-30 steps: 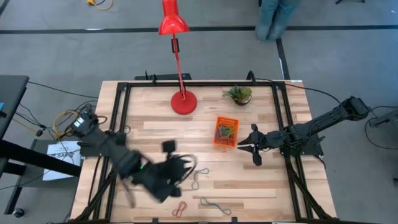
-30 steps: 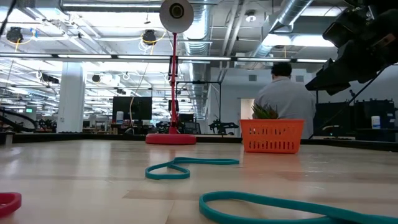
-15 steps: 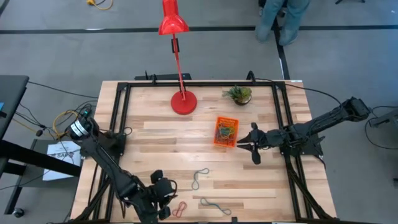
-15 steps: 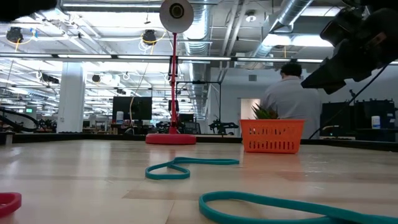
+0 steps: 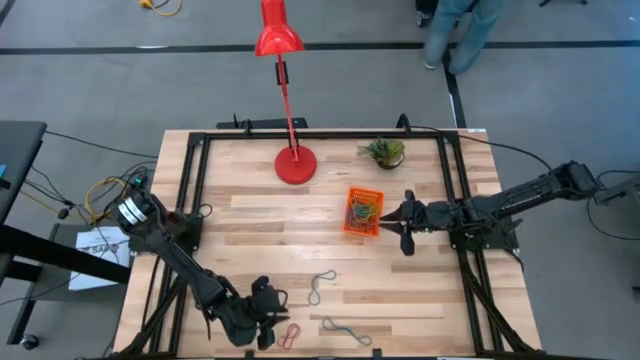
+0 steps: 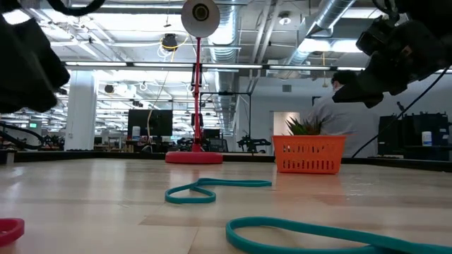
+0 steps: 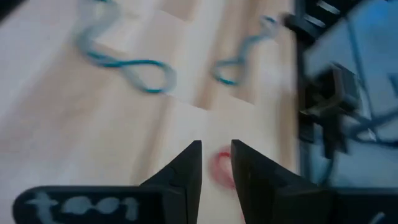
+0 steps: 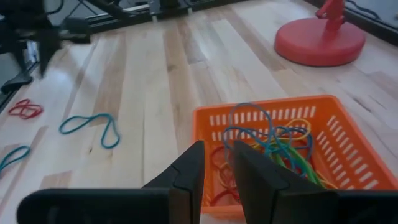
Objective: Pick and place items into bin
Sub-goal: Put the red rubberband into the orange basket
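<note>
Spanning the scene is a wooden table [image 5: 260, 230] inside a black frame, with two dark arms reaching over it.
- Left arm: reaches to the near edge; the left gripper [image 5: 268, 318] hangs just beside the red band [image 5: 290, 335]. In the left wrist view its fingers [image 7: 186, 171] stand a narrow gap apart, holding nothing, the red band [image 7: 221, 169] showing on the wood past their tips.
- Right arm: comes in from the right side; the right gripper [image 5: 400, 222] sits just beside the bin. Its fingers [image 8: 188, 174] are parted by a narrow slot, empty, directly before the bin's near wall.
- Red lamp [image 5: 290, 160]: round base at the far side, well apart from the bin.
- Bin [image 5: 364, 212]: orange slotted tray, right of centre, holding a tangle of bands [image 8: 273, 149] in blue, red, yellow and green.
- Potted plant [image 5: 384, 151]: beyond the bin.
- Loose teal bands on the wood: one [image 5: 320, 287] near centre, one [image 5: 346, 331] at the near edge.
</note>
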